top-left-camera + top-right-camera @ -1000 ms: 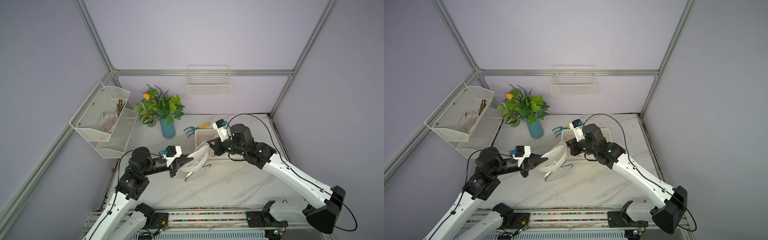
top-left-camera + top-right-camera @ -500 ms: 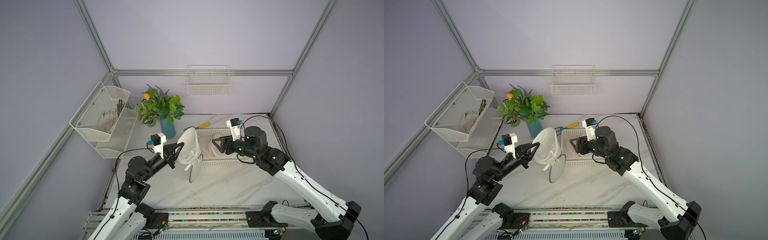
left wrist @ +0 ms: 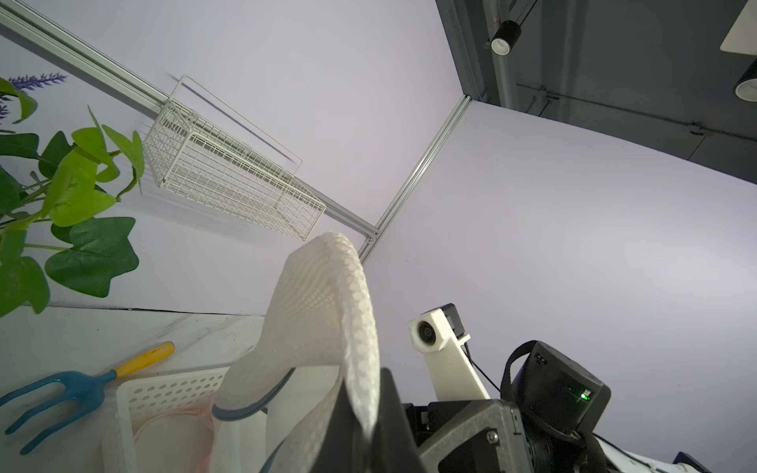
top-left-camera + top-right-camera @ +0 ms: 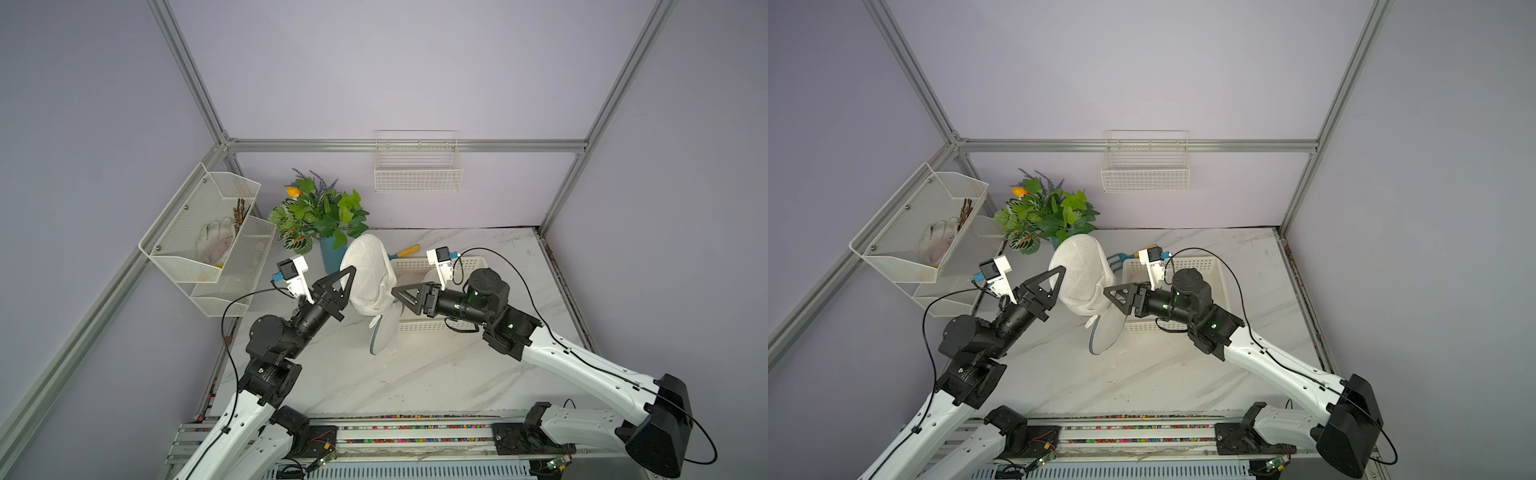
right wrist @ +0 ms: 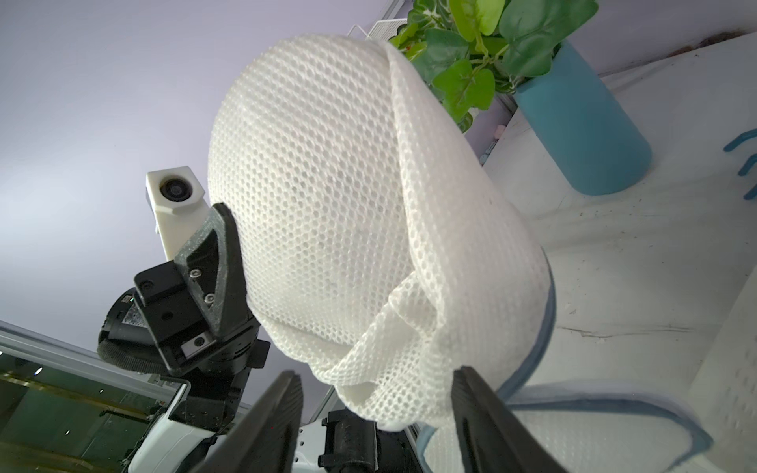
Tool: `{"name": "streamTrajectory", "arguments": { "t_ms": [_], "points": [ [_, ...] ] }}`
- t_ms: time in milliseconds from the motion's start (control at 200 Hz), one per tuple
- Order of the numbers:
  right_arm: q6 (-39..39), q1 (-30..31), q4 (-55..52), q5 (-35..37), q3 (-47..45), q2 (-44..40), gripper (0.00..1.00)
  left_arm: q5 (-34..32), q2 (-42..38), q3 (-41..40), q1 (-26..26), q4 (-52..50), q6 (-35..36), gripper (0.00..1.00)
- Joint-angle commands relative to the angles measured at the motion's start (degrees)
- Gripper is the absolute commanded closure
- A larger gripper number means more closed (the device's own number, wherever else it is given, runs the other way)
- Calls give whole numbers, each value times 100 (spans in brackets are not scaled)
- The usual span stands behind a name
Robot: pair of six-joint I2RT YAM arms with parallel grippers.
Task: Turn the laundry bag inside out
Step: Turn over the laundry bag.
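- The worktop (image 4: pixel 415 374) is a white marble-patterned slab with grey veins.
- The laundry bag (image 4: pixel 368 274) is white honeycomb mesh. It is lifted off the worktop near its middle, between the two arms, and domed like a hood. A grey-blue trimmed edge (image 4: pixel 382 336) hangs down from it at the near left corner of the basket.
- A white plastic basket (image 4: pixel 473 262) with perforated walls sits on the worktop just right of the bag.
- The left claw (image 4: pixel 349 274) is clenched on the bag. The mesh drapes over its black triangular fingers (image 5: pixel 221 262) and is pinched between them.
- The right claw (image 4: pixel 397 292) is released, with its dark fingers (image 5: pixel 278 413) spread wide. A bunched lower fold of the bag lies between them. I cannot tell whether they touch it.
- A smooth blue vase (image 5: pixel 581 123) of green leaves stands at the far left.
- A blue garden fork (image 3: pixel 73 389) with a yellow handle lies beside the far side of the basket.
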Motion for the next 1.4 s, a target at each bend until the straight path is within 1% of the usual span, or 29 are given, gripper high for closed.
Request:
{"name": "streamTrajectory", "arguments": {
  "t_ms": [0, 45, 105, 355, 480, 606, 701, 776, 871, 906, 936, 1021, 1036, 1101, 1186, 1246, 1291, 1336, 1396],
  "points": [
    [94, 62, 590, -20, 39, 144, 38, -167, 5, 180, -16, 761, -590, 100],
    [88, 65, 691, -14, -12, 188, 40, -246, 6, 163, -17, 836, -759, 100],
    [72, 71, 763, -6, -43, 250, 47, -359, 10, 158, -22, 911, -988, 100],
    [61, 89, 1043, 278, -169, 416, 88, -763, 57, 340, -12, 846, -1733, 100],
    [159, 91, 1405, 311, -103, 637, 100, -795, 223, 618, -16, 706, -2193, 100],
    [64, 98, 1549, 639, -130, 878, 100, -891, 369, 956, -15, 291, -2871, 100],
    [189, 106, 2044, 967, -67, 1262, 100, -811, 575, 1239, -21, 200, -3481, 100],
    [333, 120, 2419, 832, 243, 1669, 100, -626, 806, 1503, -21, 271, -3809, 100],
    [330, 141, 2539, 553, 634, 2070, 100, -382, 1002, 1755, -16, 258, -4074, 100],
    [276, 141, 2544, 514, 676, 2081, 93, -332, 1025, 1790, -16, 214, -4122, 100],
    [184, 133, 2530, 492, 648, 2056, 85, -320, 1025, 1794, -16, 164, -4155, 100],
    [-191, 77, 2294, 540, 409, 1838, 64, -354, 963, 1670, -13, 10, -4202, 100],
    [-262, 49, 2237, 546, 332, 1617, 60, -370, 933, 1638, -15, -17, -4200, 100],
    [-544, -68, 2043, 626, -67, 1154, 52, -457, 806, 1427, -11, -176, -4091, 100],
    [-1095, -245, 1513, 762, -579, 407, 46, -473, 625, 1182, 9, -456, -3762, 100],
    [-1776, -281, 803, 825, -742, -88, 43, -433, 536, 954, 21, -398, -3503, 100],
    [-2261, -280, 194, 839, -769, -403, 42, -391, 501, 758, 19, -194, -3357, 100],
    [-2710, -281, -431, 697, -723, -648, 41, -311, 486, 600, 28, 50, -3308, 100],
    [-3094, -281, -1021, 517, -600, -881, 40, -223, 498, 507, 27, 213, -3314, 100]
  ]
}}
